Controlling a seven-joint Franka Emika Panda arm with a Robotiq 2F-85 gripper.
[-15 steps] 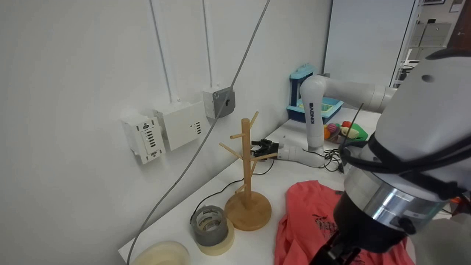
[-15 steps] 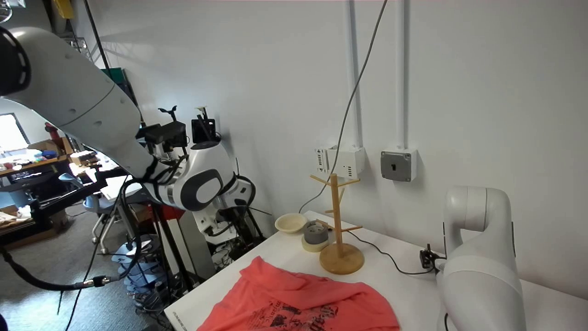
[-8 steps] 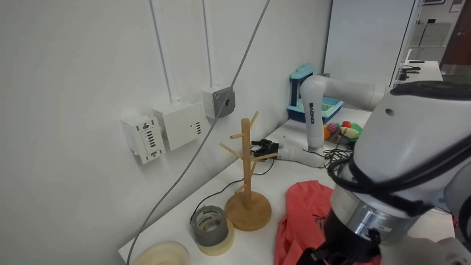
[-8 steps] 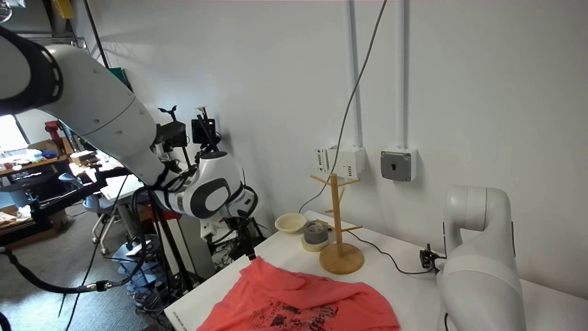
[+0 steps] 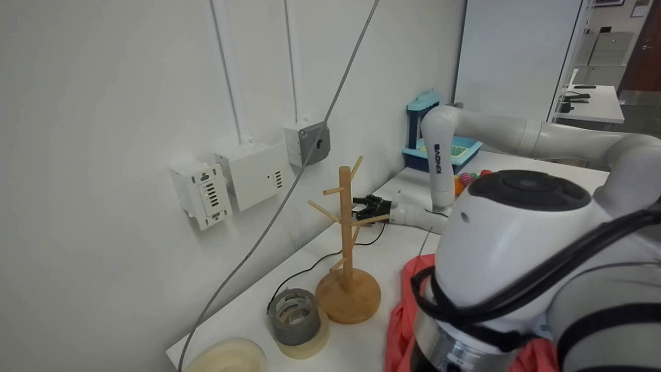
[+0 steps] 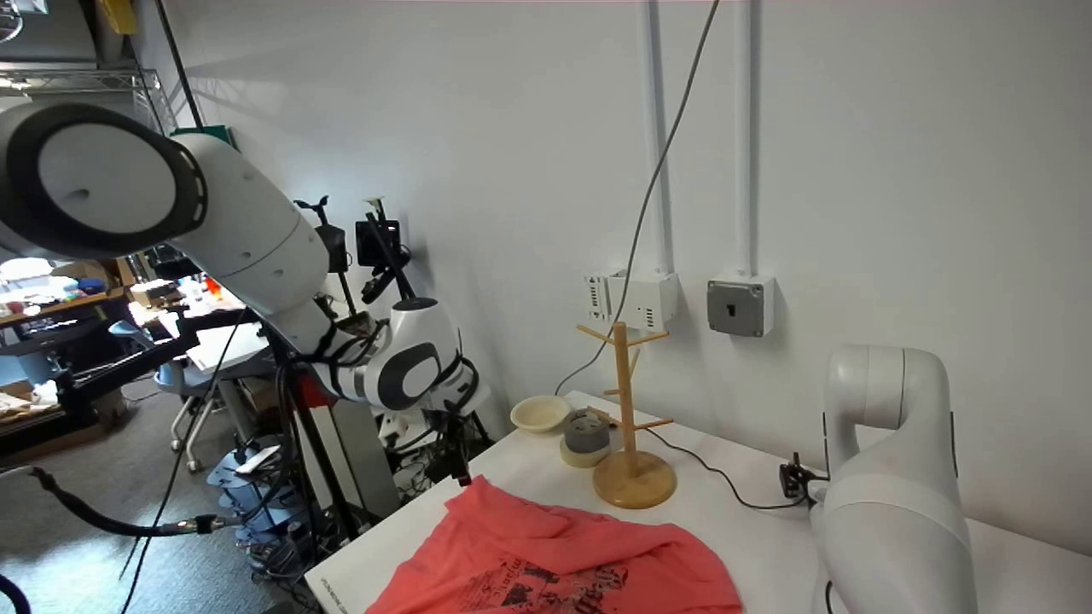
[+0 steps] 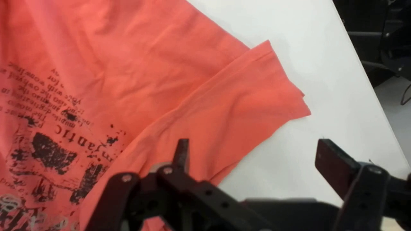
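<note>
Fingers (image 7: 335, 168) of the gripper (image 7: 257, 157) are spread wide in the wrist view, one at the lower middle of the frame and one at the lower right. Between them one sees a part of the red shirt (image 7: 205, 96) and of the white table (image 7: 311, 48), which is the largest thing. Next in size is a second white arm (image 6: 891, 503), at the lower right in an exterior view. Then comes the red shirt, lying on the table: it fills the left and the upper middle of the wrist view, with its sleeve (image 7: 257, 86) pointing to the upper right. One finger is seen in front of it; whether they touch, I cannot tell. Smaller is the wooden peg stand (image 5: 347, 253), upright a little below the middle of both exterior views. To its left is a cream bowl (image 6: 541, 415). Between these two, a grey tape roll (image 5: 294, 336) rests upon a beige tape roll (image 5: 310, 350).
</note>
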